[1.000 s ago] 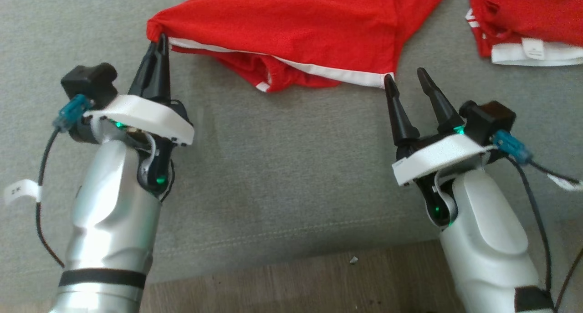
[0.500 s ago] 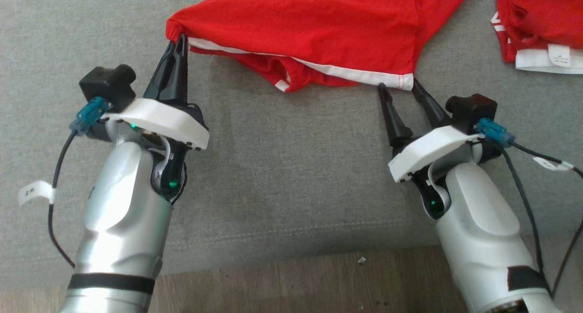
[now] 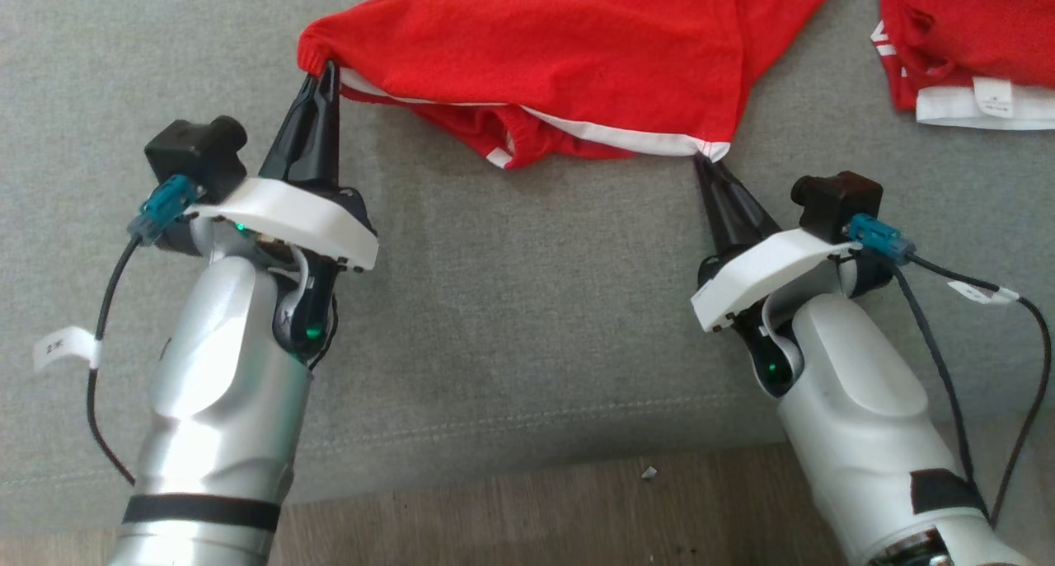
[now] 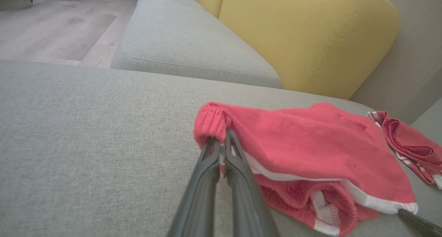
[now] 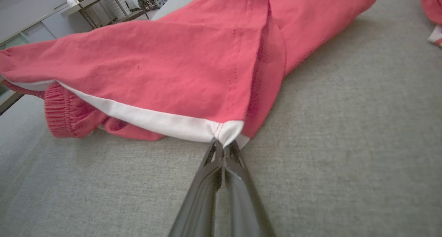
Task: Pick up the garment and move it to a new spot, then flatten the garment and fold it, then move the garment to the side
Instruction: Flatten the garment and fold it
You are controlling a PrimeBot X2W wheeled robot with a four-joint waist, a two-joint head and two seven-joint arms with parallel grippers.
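The garment (image 3: 560, 55) is a pair of red shorts with a white band along the near edge, lying on the grey sofa seat (image 3: 527, 302). My left gripper (image 3: 325, 70) is shut on its ribbed left corner, as the left wrist view confirms (image 4: 221, 140). My right gripper (image 3: 707, 161) is shut on the white right corner, pinched between the fingertips in the right wrist view (image 5: 222, 145). The cloth (image 5: 165, 64) sags between both grips, with a ribbed waistband (image 5: 65, 114) hanging underneath. The right fingers (image 4: 418, 223) also reach into the left wrist view's lower right corner.
A second red garment with white trim (image 3: 964, 47) lies at the far right of the seat. A yellow back cushion (image 4: 304, 40) stands behind the seat. The seat's front edge and wooden floor (image 3: 577, 508) lie near my arms.
My right gripper moved down and shut on the white right corner of the shorts, where earlier it stood open just above it. The left grip is unchanged. The camera shifted slightly.
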